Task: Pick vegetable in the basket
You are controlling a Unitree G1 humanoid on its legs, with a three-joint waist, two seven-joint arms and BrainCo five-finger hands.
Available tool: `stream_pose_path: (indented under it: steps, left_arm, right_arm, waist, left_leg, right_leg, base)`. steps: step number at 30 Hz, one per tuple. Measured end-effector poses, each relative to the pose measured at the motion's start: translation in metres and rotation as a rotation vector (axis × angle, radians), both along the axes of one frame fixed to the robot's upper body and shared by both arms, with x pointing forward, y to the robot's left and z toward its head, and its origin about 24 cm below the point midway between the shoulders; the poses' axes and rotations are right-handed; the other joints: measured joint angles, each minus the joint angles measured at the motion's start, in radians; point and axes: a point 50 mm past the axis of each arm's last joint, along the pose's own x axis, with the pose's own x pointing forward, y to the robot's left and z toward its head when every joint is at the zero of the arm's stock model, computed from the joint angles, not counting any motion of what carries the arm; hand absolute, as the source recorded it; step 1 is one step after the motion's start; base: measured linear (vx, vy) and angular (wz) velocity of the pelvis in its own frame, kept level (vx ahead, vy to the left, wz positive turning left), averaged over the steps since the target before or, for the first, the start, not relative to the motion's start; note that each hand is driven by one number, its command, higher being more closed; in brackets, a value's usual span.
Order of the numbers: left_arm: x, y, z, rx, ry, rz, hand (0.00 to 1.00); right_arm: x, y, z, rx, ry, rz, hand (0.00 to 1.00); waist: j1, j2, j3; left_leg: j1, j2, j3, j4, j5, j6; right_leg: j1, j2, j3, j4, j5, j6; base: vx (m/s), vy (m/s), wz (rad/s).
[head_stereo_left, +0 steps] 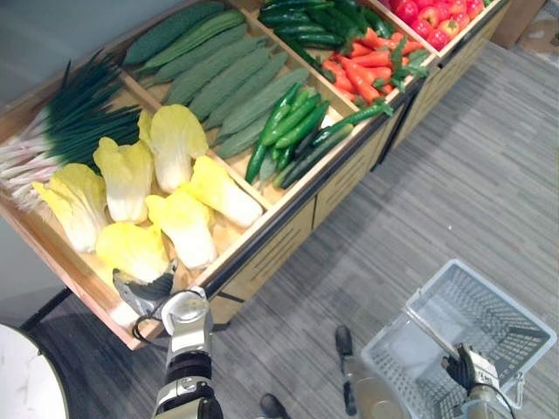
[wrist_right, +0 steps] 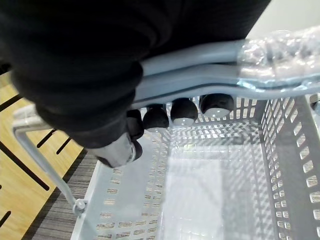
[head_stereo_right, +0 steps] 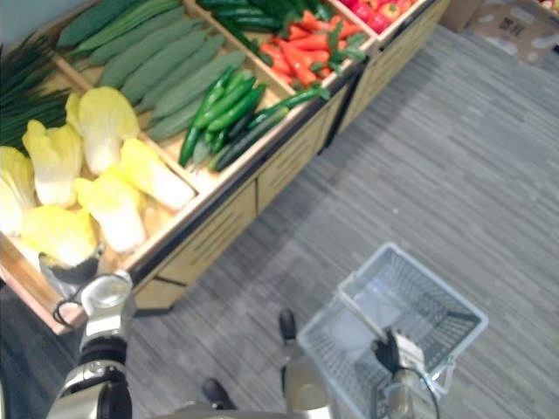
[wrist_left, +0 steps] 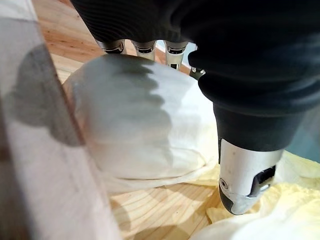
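Note:
A pale yellow napa cabbage (head_stereo_left: 131,249) lies at the near corner of the wooden display shelf (head_stereo_left: 262,229), among several others. My left hand (head_stereo_left: 148,292) reaches onto it. In the left wrist view its fingers (wrist_left: 145,48) lie straight over the top of the cabbage (wrist_left: 145,120), with the thumb (wrist_left: 245,180) out to one side, so the hand is open. The grey plastic basket (head_stereo_left: 505,297) hangs low over the floor at my right. My right hand (head_stereo_left: 463,367) is shut on its handle (wrist_right: 200,75), fingers (wrist_right: 182,111) curled under the bar. The basket holds nothing.
Green onions lie behind the cabbages, and further compartments of the shelf hold long ridged gourds (head_stereo_left: 227,83), green peppers (head_stereo_left: 293,127), carrots (head_stereo_left: 362,65) and red fruit (head_stereo_left: 432,22). A white round table (head_stereo_left: 22,375) is at my lower left. Grey striped floor (head_stereo_left: 454,175) stretches to the right.

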Motion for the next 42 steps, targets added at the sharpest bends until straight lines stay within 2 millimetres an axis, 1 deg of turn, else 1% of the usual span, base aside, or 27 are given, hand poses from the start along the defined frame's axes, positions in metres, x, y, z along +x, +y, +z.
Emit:
stream_pose_path:
  steps: [3, 7, 12, 13, 15, 18, 22, 28, 32, 34, 36, 38, 39, 41, 42]
  left_arm:
    - [0.001, 0.001, -0.003, -0.006, 0.024, 0.002, 0.00]
    - [0.002, 0.008, -0.004, -0.022, 0.036, 0.027, 0.00]
    - [0.003, 0.013, -0.006, -0.018, 0.057, 0.044, 0.00]
    - [0.003, 0.014, -0.006, -0.018, 0.059, 0.047, 1.00]
    - [0.003, 0.017, -0.006, -0.015, 0.060, 0.061, 1.00]
    - [-0.001, 0.028, -0.005, -0.011, 0.074, 0.103, 1.00]
    - [-0.001, 0.044, 0.000, 0.009, 0.100, 0.120, 1.00]
    - [-0.003, 0.049, 0.001, 0.008, 0.104, 0.128, 1.00]
    - [0.000, 0.047, 0.001, -0.036, 0.077, 0.127, 1.00]
    - [0.002, 0.043, 0.002, -0.065, 0.040, 0.124, 1.00]
    - [0.007, 0.031, 0.002, -0.099, -0.003, 0.095, 1.00]
    - [0.012, 0.012, 0.001, -0.133, -0.045, 0.052, 1.00]
    - [0.013, 0.003, 0.003, -0.122, -0.069, 0.017, 1.00]
    - [0.015, -0.011, 0.005, -0.121, -0.100, -0.032, 1.00]
    - [0.015, -0.014, 0.005, -0.123, -0.110, -0.043, 1.00]
  right_arm:
    - [0.000, 0.001, -0.002, 0.000, 0.003, 0.005, 1.00]
    - [0.000, 0.003, -0.003, 0.000, -0.002, 0.010, 1.00]
    - [-0.001, 0.004, -0.004, 0.009, -0.008, 0.021, 1.00]
    - [-0.001, 0.004, -0.004, 0.010, -0.007, 0.022, 1.00]
    - [-0.001, 0.006, -0.004, 0.014, -0.007, 0.033, 1.00]
    - [-0.002, 0.005, -0.005, 0.004, 0.007, 0.065, 1.00]
    - [-0.004, 0.004, -0.007, 0.002, 0.021, 0.074, 1.00]
    - [-0.004, 0.005, -0.007, 0.001, 0.028, 0.088, 1.00]
    - [-0.004, 0.006, -0.008, 0.002, 0.032, 0.092, 1.00]
    - [-0.005, 0.006, -0.008, 0.002, 0.034, 0.091, 1.00]
    - [-0.005, 0.005, -0.009, -0.003, 0.042, 0.083, 1.00]
    - [-0.007, 0.005, -0.010, -0.004, 0.051, 0.073, 1.00]
    - [-0.006, 0.006, -0.010, 0.000, 0.050, 0.066, 1.00]
    - [-0.006, 0.007, -0.011, 0.008, 0.046, 0.038, 1.00]
    - [-0.007, 0.007, -0.011, 0.010, 0.047, 0.032, 1.00]
  waist:
    - [0.000, -0.002, 0.001]
    - [0.000, -0.012, 0.009]
    - [-0.001, -0.014, 0.010]
    - [0.000, -0.014, 0.010]
    - [0.000, -0.016, 0.011]
    - [-0.002, -0.014, 0.013]
    - [-0.002, -0.020, 0.016]
    - [-0.003, -0.021, 0.016]
    - [-0.003, -0.024, 0.017]
    - [-0.003, -0.026, 0.018]
    - [-0.003, -0.027, 0.018]
    - [-0.002, -0.029, 0.017]
    - [-0.002, -0.032, 0.017]
    - [-0.002, -0.032, 0.016]
    - [-0.002, -0.032, 0.016]
  left_leg:
    - [-0.002, 0.001, 0.001, 0.000, 0.000, 0.000]
    - [-0.002, 0.001, 0.001, 0.001, 0.000, 0.000]
    - [-0.001, 0.008, 0.006, 0.009, -0.005, -0.006]
    - [-0.001, 0.010, 0.007, 0.009, -0.007, -0.007]
    - [0.001, 0.017, 0.018, 0.009, -0.010, -0.009]
    - [0.002, 0.022, 0.025, 0.009, -0.010, -0.009]
    - [0.002, 0.027, 0.025, 0.008, -0.011, -0.010]
    - [0.008, 0.027, 0.026, 0.007, -0.011, -0.010]
    - [0.026, 0.025, 0.024, 0.005, -0.011, -0.010]
    - [0.031, 0.020, 0.022, 0.001, -0.011, -0.010]
    - [0.032, 0.014, 0.012, -0.001, -0.010, -0.009]
    - [0.035, 0.011, -0.006, -0.001, -0.010, -0.009]
    - [0.036, 0.008, -0.009, -0.001, -0.010, -0.008]
    - [0.036, 0.003, -0.020, -0.001, -0.008, -0.006]
    - [0.036, 0.001, -0.026, -0.001, -0.007, -0.005]
  right_leg:
    - [-0.003, 0.001, 0.001, 0.002, 0.000, 0.000]
    - [-0.004, 0.001, 0.002, 0.004, 0.000, 0.000]
    - [-0.004, 0.006, 0.009, 0.004, 0.000, 0.000]
    - [-0.004, 0.009, 0.012, 0.004, 0.000, 0.000]
    - [-0.007, 0.017, 0.018, 0.004, 0.000, 0.000]
    - [-0.009, 0.024, 0.025, 0.000, -0.001, -0.001]
    - [-0.010, 0.030, 0.027, -0.001, 0.000, -0.002]
    - [-0.005, 0.030, 0.026, -0.001, 0.005, -0.008]
    - [0.014, 0.028, 0.022, -0.001, 0.011, -0.012]
    - [0.020, 0.023, 0.016, -0.001, 0.011, -0.012]
    - [0.027, 0.015, 0.006, -0.001, 0.011, -0.012]
    - [0.039, 0.007, -0.007, -0.001, 0.011, -0.012]
    - [0.044, 0.003, -0.013, -0.001, 0.011, -0.012]
    - [0.049, -0.003, -0.020, -0.001, 0.011, -0.012]
    - [0.050, -0.005, -0.022, -0.001, 0.011, -0.012]
  base:
    - [-0.02, -0.047, -0.02]
    - [-0.02, -0.042, 0.00]
    - [-0.03, -0.052, -0.04]
    - [-0.03, -0.063, -0.09]
    - [-0.03, -0.062, -0.12]
    - [-0.03, -0.069, -0.08]
    - [-0.03, -0.057, 0.00]
    - [0.00, -0.013, 0.00]
    - [0.00, -0.002, 0.01]
    - [-0.03, -0.007, 0.08]
    - [-0.03, 0.002, 0.16]
    - [-0.02, 0.010, 0.21]
    - [-0.02, 0.004, 0.19]
    - [-0.03, -0.004, 0.13]
    - [-0.03, -0.008, 0.14]
